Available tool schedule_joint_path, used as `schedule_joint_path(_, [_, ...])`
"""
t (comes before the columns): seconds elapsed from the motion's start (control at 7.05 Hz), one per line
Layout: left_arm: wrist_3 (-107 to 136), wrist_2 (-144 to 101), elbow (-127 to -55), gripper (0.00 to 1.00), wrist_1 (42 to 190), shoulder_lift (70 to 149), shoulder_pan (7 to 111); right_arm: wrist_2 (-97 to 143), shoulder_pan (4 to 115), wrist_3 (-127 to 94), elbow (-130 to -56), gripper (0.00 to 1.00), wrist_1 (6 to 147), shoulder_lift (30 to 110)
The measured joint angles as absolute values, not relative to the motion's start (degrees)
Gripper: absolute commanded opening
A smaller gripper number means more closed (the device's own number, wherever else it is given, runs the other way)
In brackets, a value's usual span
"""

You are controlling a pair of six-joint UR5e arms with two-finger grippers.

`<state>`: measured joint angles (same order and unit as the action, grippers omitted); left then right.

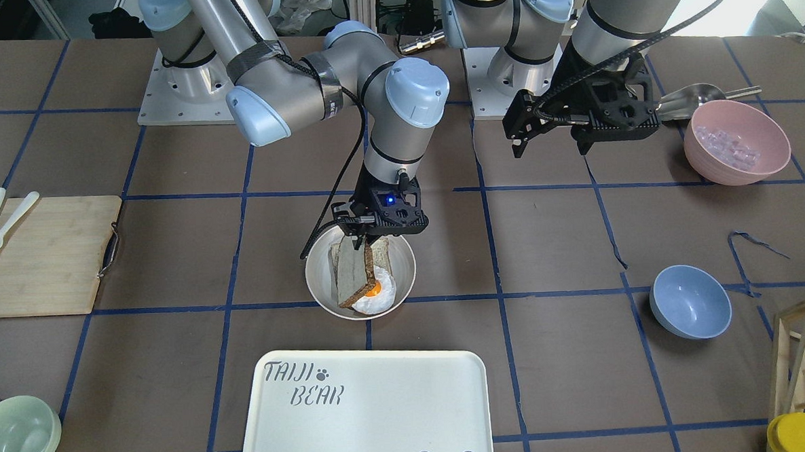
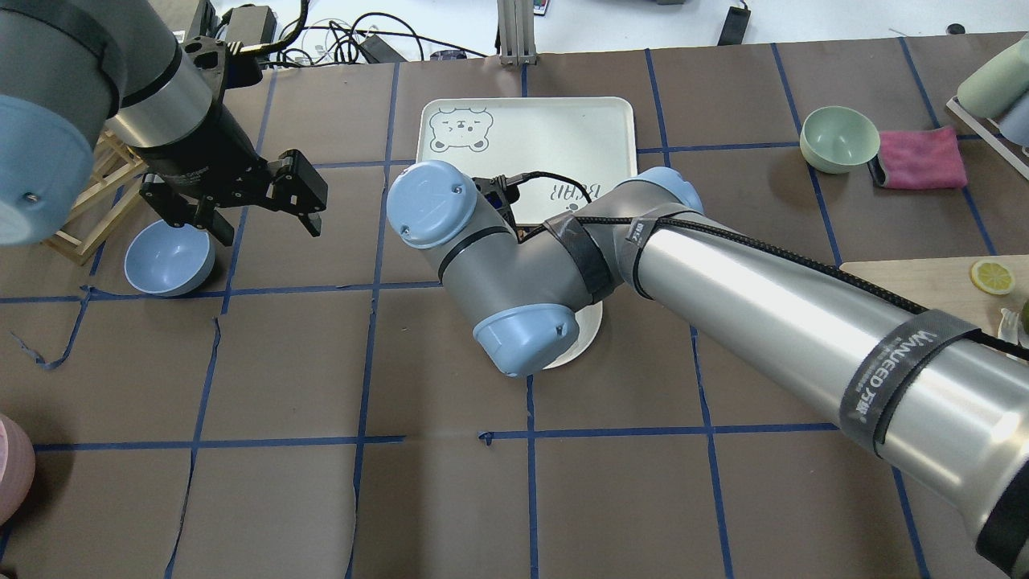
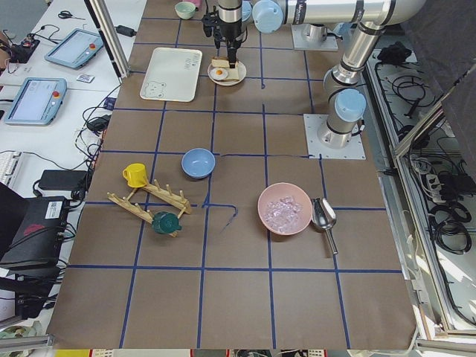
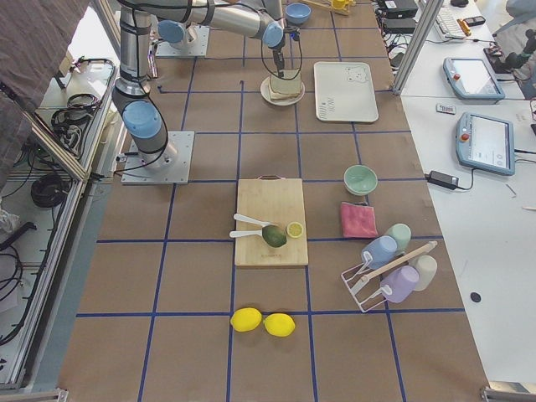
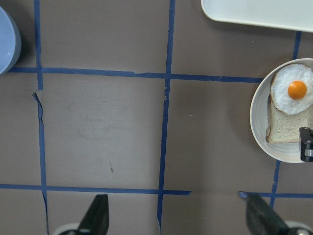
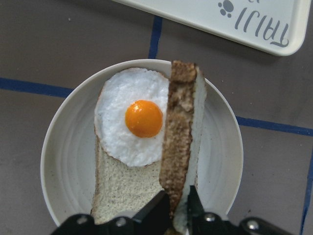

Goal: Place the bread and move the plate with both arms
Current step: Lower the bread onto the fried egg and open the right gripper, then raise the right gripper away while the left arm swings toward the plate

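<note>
Over the plate, the right pincer pinches the bread, which stands on edge.
From the right wrist, the bread's long axis runs 12 to 6 o'clock, gripped at its 6 o'clock end. The plate holds an egg-topped slice, whose yolk sits at the bread's 9 o'clock. The left pincer hangs spread, well apart from the plate, which lies at 3 o'clock in its wrist view.
</note>
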<state>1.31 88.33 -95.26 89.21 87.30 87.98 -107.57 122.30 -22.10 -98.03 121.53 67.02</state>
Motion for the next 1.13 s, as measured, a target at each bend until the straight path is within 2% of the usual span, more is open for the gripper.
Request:
schedule_joint_path(0.28, [1.3,88.3,-95.2,1.00,89.2,87.4,88.0,-107.4,123.4,-22.0,-100.3,0.74,124.9,67.2])
schedule_joint_path(0.57, [1.2,88.4,-95.3,1.00,89.3,87.3,88.0,-107.3,123.5,-21.9,-101.0,0.94,127.3,68.1])
schedule_joint_path(0.71, [1.2,88.4,-95.3,1.00,89.3,87.3,88.0,-107.2,122.8,-21.1,-100.9,0.89,127.7,69.8])
schedule_joint_path(1.13, [1.5,87.9,-95.3,1.00,89.6,87.6,87.9,-105.3,115.0,-9.6,-99.9,0.96,125.8,76.3])
